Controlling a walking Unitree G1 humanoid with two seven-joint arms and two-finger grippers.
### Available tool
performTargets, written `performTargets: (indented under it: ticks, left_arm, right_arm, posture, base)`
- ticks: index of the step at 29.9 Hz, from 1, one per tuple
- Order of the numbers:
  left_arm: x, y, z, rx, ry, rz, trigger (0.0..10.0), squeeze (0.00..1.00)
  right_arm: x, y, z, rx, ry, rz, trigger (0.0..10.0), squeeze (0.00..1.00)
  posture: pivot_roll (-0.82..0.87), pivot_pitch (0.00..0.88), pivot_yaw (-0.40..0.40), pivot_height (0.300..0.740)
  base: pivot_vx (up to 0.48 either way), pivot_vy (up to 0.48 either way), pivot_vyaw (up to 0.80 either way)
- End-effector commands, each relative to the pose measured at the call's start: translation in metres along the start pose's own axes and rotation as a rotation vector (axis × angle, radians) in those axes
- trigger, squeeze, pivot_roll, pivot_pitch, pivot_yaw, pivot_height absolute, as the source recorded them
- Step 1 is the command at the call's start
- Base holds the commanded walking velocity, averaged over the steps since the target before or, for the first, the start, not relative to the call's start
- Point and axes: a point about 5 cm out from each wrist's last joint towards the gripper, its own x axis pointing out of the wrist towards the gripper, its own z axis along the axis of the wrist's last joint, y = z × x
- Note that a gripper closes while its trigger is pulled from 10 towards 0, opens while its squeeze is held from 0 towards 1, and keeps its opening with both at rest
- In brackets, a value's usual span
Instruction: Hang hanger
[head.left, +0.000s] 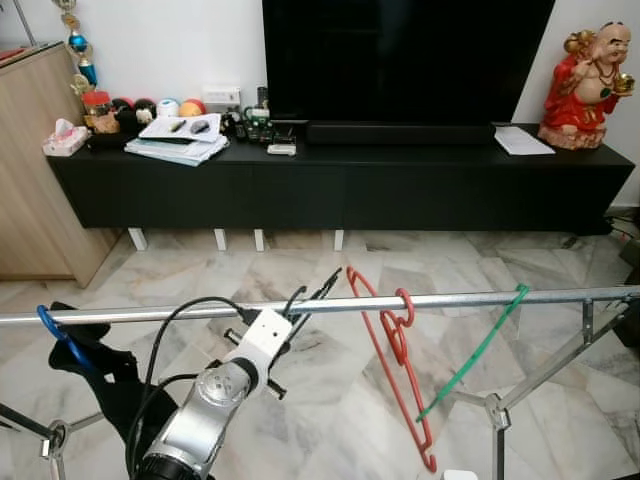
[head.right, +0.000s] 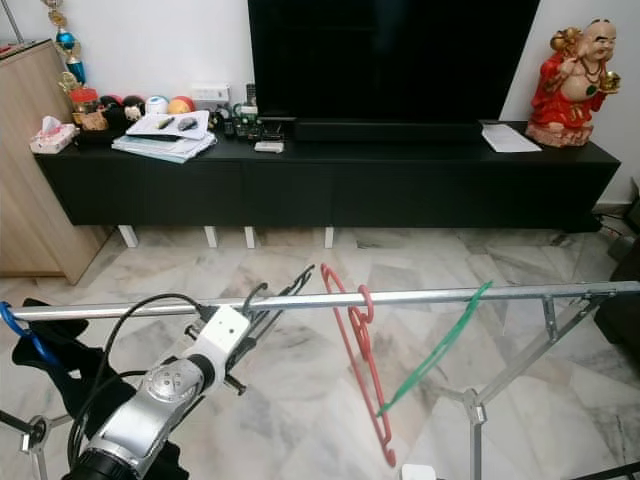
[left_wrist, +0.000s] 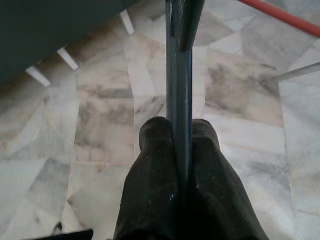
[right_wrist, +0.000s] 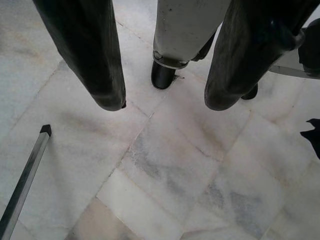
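Note:
My left gripper (head.left: 290, 320) is raised to the silver rail (head.left: 150, 314) of a drying rack and is shut on a thin dark hanger (head.left: 318, 290). The hanger's upper part reaches up across the rail. In the left wrist view the fingers (left_wrist: 155, 150) pinch the hanger's dark bar (left_wrist: 179, 75) between them. To its right on the rail hang a red hanger (head.left: 400, 370) and a slanted green hanger (head.left: 475, 350). My right gripper (right_wrist: 165, 102) hangs low over the marble floor, open with nothing in it.
At the rail's left end hangs a blue hanger (head.left: 55, 335) with a black garment (head.left: 100, 370). Rack legs (head.left: 495, 420) stand below at the right. Behind the rack a long black TV cabinet (head.left: 340, 185) carries a television, papers and a red figurine (head.left: 590, 85).

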Motion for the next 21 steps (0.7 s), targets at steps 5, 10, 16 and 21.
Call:
performTargets:
  ticks: [5,10,16,21]
  left_arm:
    - [0.002,0.001,-0.005,-0.023,0.059,-0.006,10.0,0.00]
    - [0.000,-0.001,-0.013,-0.035,0.089,-0.016,10.0,0.00]
    - [0.000,-0.001,-0.015,-0.097,0.096,-0.009,10.0,0.00]
    - [-0.001,0.002,-0.014,-0.113,0.083,0.012,10.0,0.83]
  right_arm:
    - [0.000,0.001,0.000,0.001,0.001,0.000,10.0,0.00]
    - [0.000,0.001,0.001,-0.001,0.000,0.001,10.0,0.00]
    - [0.000,0.000,0.001,-0.006,0.000,0.001,10.0,0.00]
    - [0.000,0.000,0.002,-0.012,0.000,0.002,10.0,0.00]
  posture:
    - [0.05,0.000,0.006,0.740]
    - [0.05,0.000,0.003,0.740]
    - [0.06,0.000,-0.001,0.740]
    - [0.06,0.000,-0.003,0.740]
  base:
    - [0.000,0.000,0.00]
    - [0.000,0.000,0.00]
    - [0.000,0.000,0.00]
    - [0.000,0.000,0.00]
